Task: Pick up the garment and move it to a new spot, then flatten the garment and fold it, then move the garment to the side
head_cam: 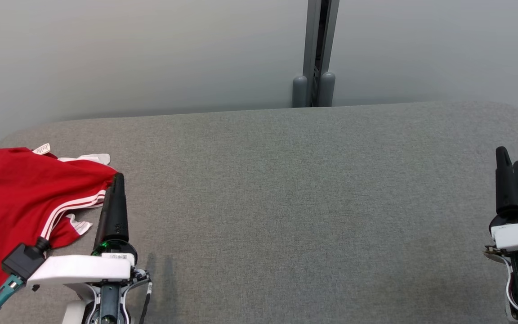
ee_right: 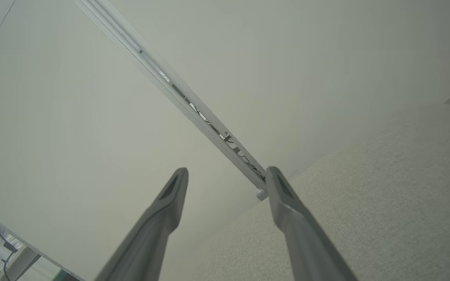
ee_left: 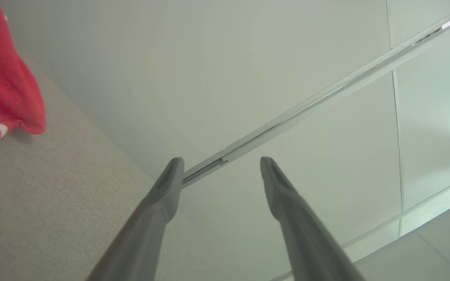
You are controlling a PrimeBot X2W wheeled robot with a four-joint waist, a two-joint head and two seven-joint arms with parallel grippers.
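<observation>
The red garment (head_cam: pixel 16 198) with white stripes lies crumpled on the grey table (head_cam: pixel 286 189), just to the left of the left gripper (ee_left: pixel 221 164) and not in its grasp. That gripper's fingers are spread apart with nothing between them. Well off to its right, the right gripper (ee_right: pixel 227 173) hovers, fingers likewise parted and holding nothing, pointing toward the pale wall (head_cam: pixel 151 54).

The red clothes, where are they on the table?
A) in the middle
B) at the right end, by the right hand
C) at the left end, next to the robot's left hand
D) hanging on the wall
C: the red clothes lie bunched up at the left end of the grey table, right by the left hand.
</observation>
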